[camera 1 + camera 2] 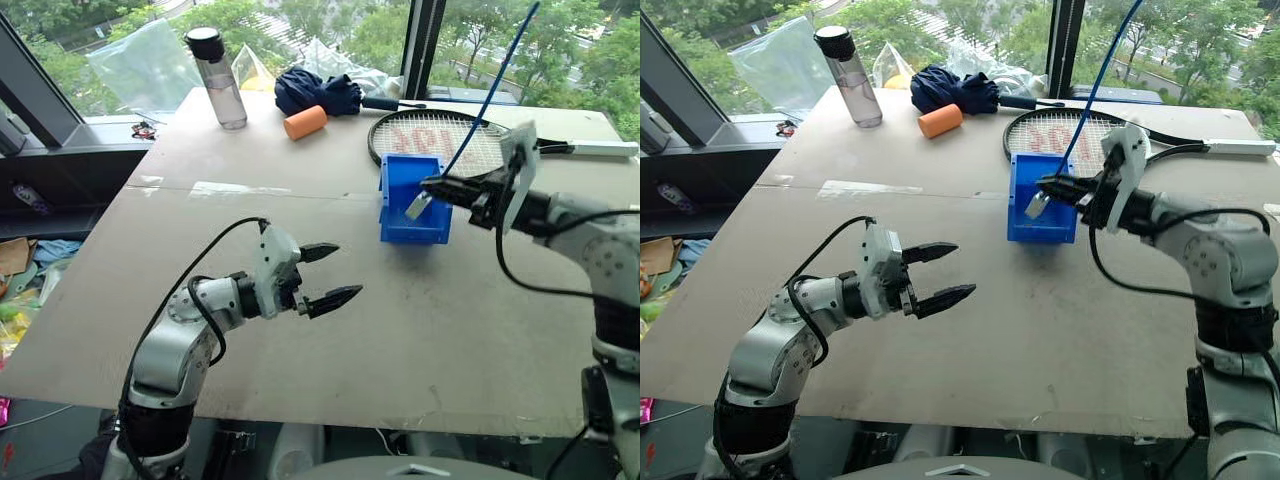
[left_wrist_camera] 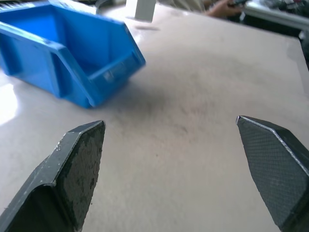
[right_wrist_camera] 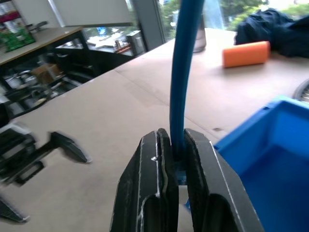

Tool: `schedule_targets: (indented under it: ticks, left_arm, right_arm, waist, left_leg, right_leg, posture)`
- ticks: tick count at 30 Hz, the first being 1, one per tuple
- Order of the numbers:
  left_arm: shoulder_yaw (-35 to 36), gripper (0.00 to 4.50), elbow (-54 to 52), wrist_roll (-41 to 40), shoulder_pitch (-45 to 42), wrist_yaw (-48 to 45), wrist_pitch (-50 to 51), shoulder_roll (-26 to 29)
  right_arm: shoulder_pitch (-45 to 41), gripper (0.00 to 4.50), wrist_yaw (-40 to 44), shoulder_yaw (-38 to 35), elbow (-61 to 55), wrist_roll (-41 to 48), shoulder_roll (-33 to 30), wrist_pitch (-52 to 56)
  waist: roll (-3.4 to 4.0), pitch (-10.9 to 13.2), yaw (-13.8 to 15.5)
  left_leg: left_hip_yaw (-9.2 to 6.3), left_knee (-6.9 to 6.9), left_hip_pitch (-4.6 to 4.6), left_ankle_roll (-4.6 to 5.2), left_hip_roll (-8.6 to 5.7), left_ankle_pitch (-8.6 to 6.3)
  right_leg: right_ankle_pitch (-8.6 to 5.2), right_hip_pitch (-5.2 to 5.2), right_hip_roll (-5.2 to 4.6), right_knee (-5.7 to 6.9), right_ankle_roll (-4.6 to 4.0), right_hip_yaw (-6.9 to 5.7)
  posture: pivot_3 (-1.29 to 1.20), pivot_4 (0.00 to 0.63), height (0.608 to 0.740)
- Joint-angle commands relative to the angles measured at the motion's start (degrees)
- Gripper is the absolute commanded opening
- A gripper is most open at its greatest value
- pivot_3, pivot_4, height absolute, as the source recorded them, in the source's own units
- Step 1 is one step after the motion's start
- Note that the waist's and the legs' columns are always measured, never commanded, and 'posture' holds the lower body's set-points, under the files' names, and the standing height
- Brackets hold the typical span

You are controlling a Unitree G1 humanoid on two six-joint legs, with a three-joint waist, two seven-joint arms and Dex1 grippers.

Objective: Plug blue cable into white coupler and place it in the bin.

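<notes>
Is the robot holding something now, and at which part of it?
The right gripper pinches the blue cable near its lower end, above the bin. The left gripper is open, holding nothing.

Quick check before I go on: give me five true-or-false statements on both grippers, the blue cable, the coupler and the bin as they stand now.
1. The right gripper is shut on the blue cable. True.
2. The left gripper holds the white coupler. False: it is open and empty above the table.
3. The white coupler hangs at the cable's lower end, at the bin. True.
4. The bin lies tipped over. False: it stands upright on the table.
5. The cable lies flat on the table. False: it rises up from the right gripper.
</notes>
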Motion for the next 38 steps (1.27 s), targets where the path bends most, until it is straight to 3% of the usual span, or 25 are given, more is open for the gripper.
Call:
schedule_targets:
  ticks: [1,2,7,9,12,16,19,24,30,38]
  left_arm:
    - [2.6,4.42,-7.2,-4.2,1.9,6.5,2.4,-1.9]
    - [3.0,4.42,-8.1,-5.0,2.1,7.8,2.9,-2.2]
    - [3.2,4.50,-8.6,-5.9,3.2,11.3,1.9,-2.0]
    - [3.1,4.50,-8.6,-6.2,3.8,11.9,1.6,-1.7]
    - [3.2,4.50,-8.6,-7.6,4.7,12.0,2.5,-0.8]
    - [4.4,4.50,-7.7,-10.1,5.9,10.3,3.4,2.3]
    - [4.6,4.50,-6.3,-11.4,6.9,6.4,2.8,5.9]
    - [8.3,4.50,-3.4,-13.5,10.4,-0.4,2.1,12.5]
    - [12.8,4.50,-2.1,-15.5,14.2,-5.4,1.5,18.1]
    - [15.9,4.50,-2.0,-18.0,15.3,-6.7,2.9,21.3]
  right_arm:
    - [-7.9,0.00,0.7,2.3,14.6,-5.4,-0.4,-1.1]
    - [-10.4,0.00,1.5,3.3,19.6,-7.2,0.1,-2.4]
    - [-18.8,2.19,6.2,6.2,39.5,-14.2,2.3,-9.3]
    - [-19.4,3.29,8.7,6.0,41.0,-15.3,1.4,-11.0]
    - [-15.0,4.41,13.0,3.9,33.7,-14.6,-1.5,-14.1]
    - [0.4,4.41,16.9,-4.4,12.0,-9.6,-6.7,-17.0]
    - [21.5,4.41,21.9,-13.7,-5.2,-10.1,-12.5,-22.2]
    - [48.5,4.41,23.3,-31.9,-17.5,-12.2,-10.9,-28.8]
    - [63.4,4.41,23.8,-40.7,-21.0,-11.8,-7.4,-33.0]
    - [70.7,4.41,24.7,-41.5,-21.5,-11.9,-6.0,-37.8]
  waist:
    - [0.00,0.0,0.0]
    - [0.00,0.0,0.0]
    - [0.02,0.0,-0.2]
    - [0.03,0.0,0.0]
    - [0.07,0.0,0.1]
    - [0.06,0.0,1.2]
    - [0.06,0.0,1.8]
    - [0.25,0.1,1.1]
    - [0.23,0.1,-0.4]
    - [0.20,0.1,0.0]
  left_leg:
    - [0.03,-0.01,-0.01,0.00,-0.01,0.00]
    - [0.06,-0.01,-0.02,0.00,-0.02,0.00]
    - [0.40,-0.09,-0.03,0.00,0.00,0.00]
    - [0.41,-0.12,-0.07,0.00,0.00,0.00]
    - [0.44,-0.14,-0.19,0.00,-0.01,0.00]
    - [0.38,-0.15,-0.22,0.07,-0.02,-0.05]
    - [0.32,-0.22,-0.20,0.09,-0.01,-0.07]
    - [0.58,-0.27,-0.01,0.09,0.01,-0.07]
    - [0.80,-0.29,0.26,0.09,0.18,-0.07]
    - [0.94,-0.30,0.12,0.08,0.17,-0.08]
  right_leg:
    - [0.00,0.00,0.01,-0.02,0.00,0.02]
    - [0.02,-0.01,0.01,-0.03,0.03,0.04]
    - [0.07,-0.04,0.07,-0.09,0.12,0.05]
    - [0.10,-0.06,0.07,-0.12,0.17,0.03]
    - [0.12,-0.08,0.02,-0.31,0.20,0.03]
    - [0.12,-0.07,-0.02,-0.36,0.20,-0.05]
    - [0.10,-0.03,-0.02,-0.40,0.20,-0.13]
    - [-0.07,0.01,-0.02,-0.36,0.05,0.11]
    - [-0.19,0.02,0.09,-0.30,0.26,0.37]
    - [-0.15,-0.14,-0.14,-0.34,0.17,0.46]
  posture:
    - [0.00,0.150,0.740]
    - [0.00,0.150,0.740]
    - [0.00,0.150,0.740]
    - [0.00,0.150,0.740]
    - [0.00,0.150,0.740]
    - [0.00,0.150,0.740]
    - [0.00,0.150,0.740]
    - [0.00,0.150,0.740]
    - [0.00,0.150,0.740]
    - [0.00,0.150,0.740]
